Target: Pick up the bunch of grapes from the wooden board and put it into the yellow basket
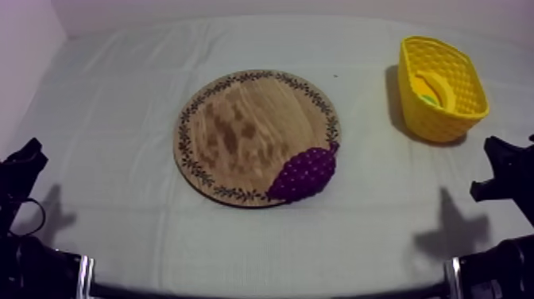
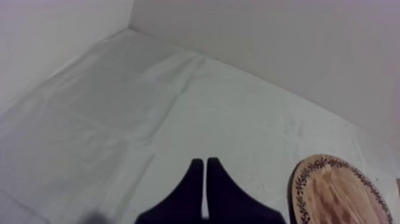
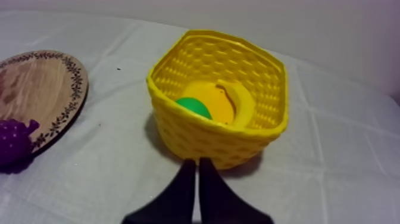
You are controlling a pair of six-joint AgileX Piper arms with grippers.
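A purple bunch of grapes (image 1: pixel 303 172) lies on the front right rim of the round wooden board (image 1: pixel 238 127), partly hanging over its edge; it also shows beside the board (image 3: pixel 41 89) as grapes (image 3: pixel 13 143). The yellow basket (image 1: pixel 469 95) stands at the far right and holds a banana (image 3: pixel 238 102) and a green fruit (image 3: pixel 193 108). My left gripper (image 2: pixel 205 162) is shut, low at the left side (image 1: pixel 28 155), far from the board (image 2: pixel 339 190). My right gripper (image 3: pixel 197 162) is shut, just in front of the basket (image 3: pixel 208 137), low at the right (image 1: pixel 497 151).
Grey-white cloth covers the table, with open room all round the board and between board and basket. Walls stand along the left and the back.
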